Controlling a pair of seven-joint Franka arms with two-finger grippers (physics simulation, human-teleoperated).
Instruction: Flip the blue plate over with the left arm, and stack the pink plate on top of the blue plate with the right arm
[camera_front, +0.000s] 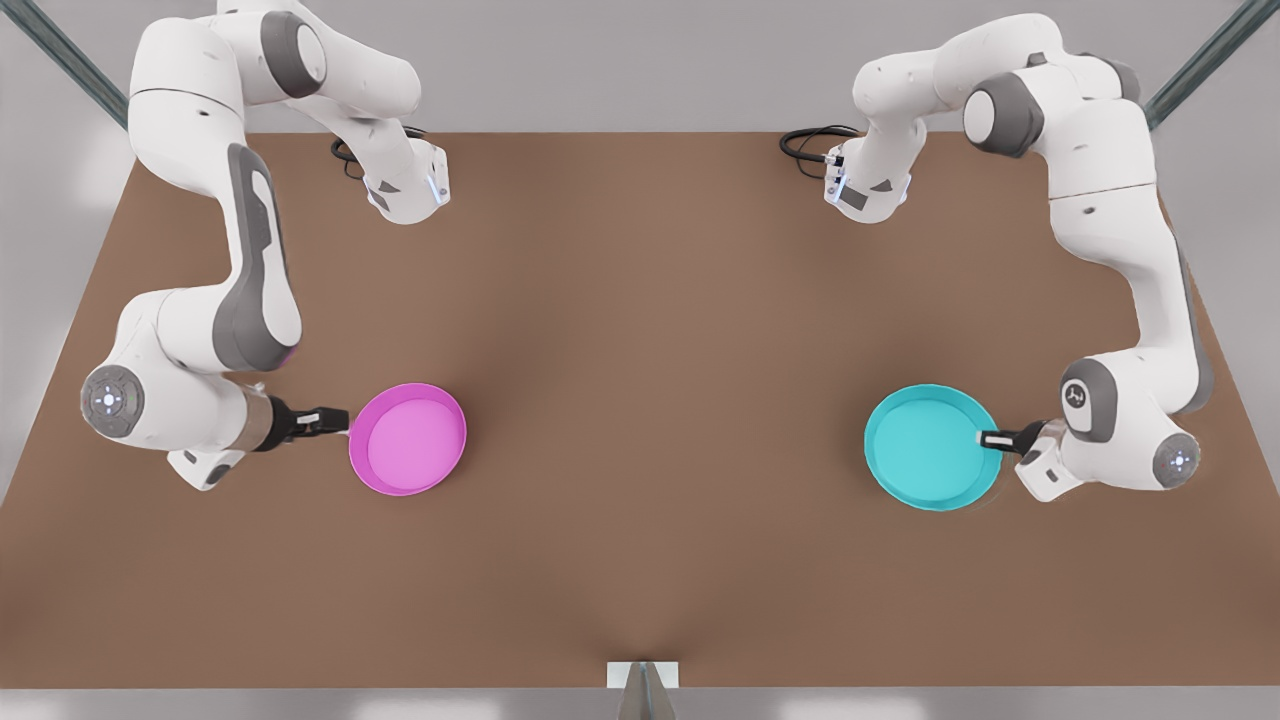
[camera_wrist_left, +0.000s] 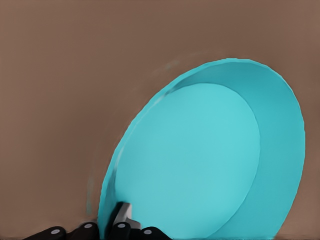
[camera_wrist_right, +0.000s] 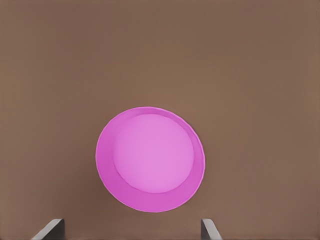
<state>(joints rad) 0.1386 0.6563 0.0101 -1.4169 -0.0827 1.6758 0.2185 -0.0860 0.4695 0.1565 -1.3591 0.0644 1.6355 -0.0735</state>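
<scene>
Left gripper (camera_front: 988, 438) clenches the blue plate (camera_front: 925, 450) rim: roll it over slowly. Right gripper (camera_front: 340, 420), jaws released, waits beside the pink plate (camera_front: 410, 440).

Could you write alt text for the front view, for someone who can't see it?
Two white robot arms reach over a brown table: on the front view's right, the left gripper pinches the rim of the blue plate, and on the front view's left, the right gripper sits open beside the pink plate. Both plates face up, far apart.
</scene>
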